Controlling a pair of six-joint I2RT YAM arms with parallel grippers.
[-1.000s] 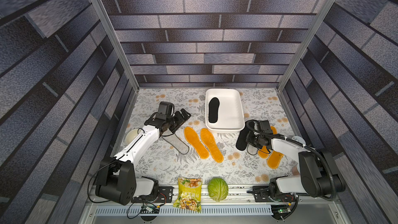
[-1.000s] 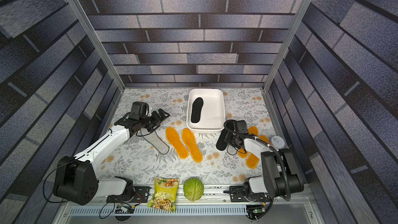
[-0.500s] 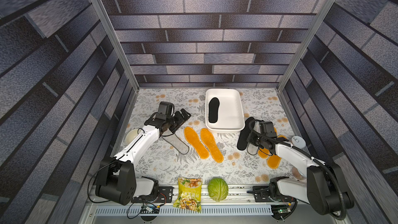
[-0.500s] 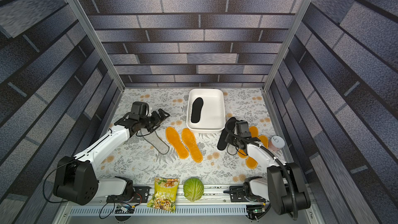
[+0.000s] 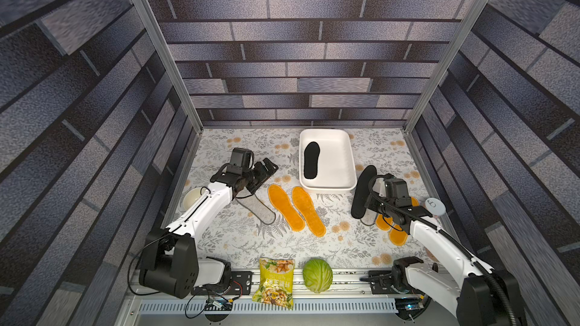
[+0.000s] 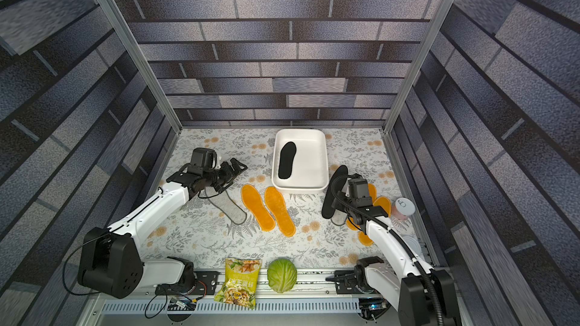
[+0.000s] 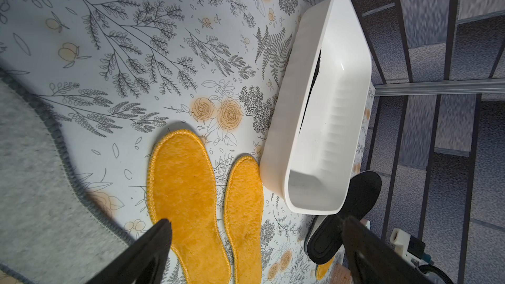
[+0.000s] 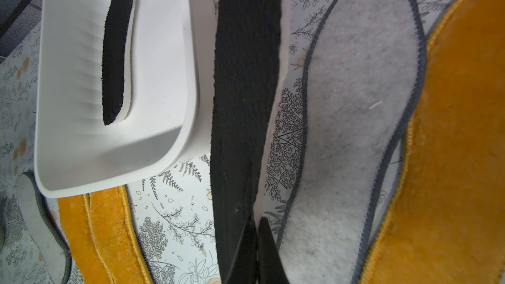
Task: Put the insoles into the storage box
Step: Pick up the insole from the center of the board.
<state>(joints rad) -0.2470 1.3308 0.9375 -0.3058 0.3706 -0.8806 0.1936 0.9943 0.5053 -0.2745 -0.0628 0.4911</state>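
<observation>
Eight insoles (image 5: 284,206) (one inside box (image 5: 336,158)).

Three walls carry a printed pattern of long grey and blue-grey bricks with dark seams: the back wall (image 5: 298,67) at 12 o'clock, a side wall (image 5: 78,120) at 9 o'clock and a second side wall (image 5: 518,105) at 3 o'clock. Two bare metal posts (image 5: 160,48) stand at the back corners, at 11 and 1 o'clock. The floor is a white cloth (image 5: 244,239) printed with grey ferns and pale orange roses. At 6 o'clock a metal rail (image 5: 345,279) edges it, with a slotted white strip (image 5: 314,307) just outside. The light is even and soft.
</observation>
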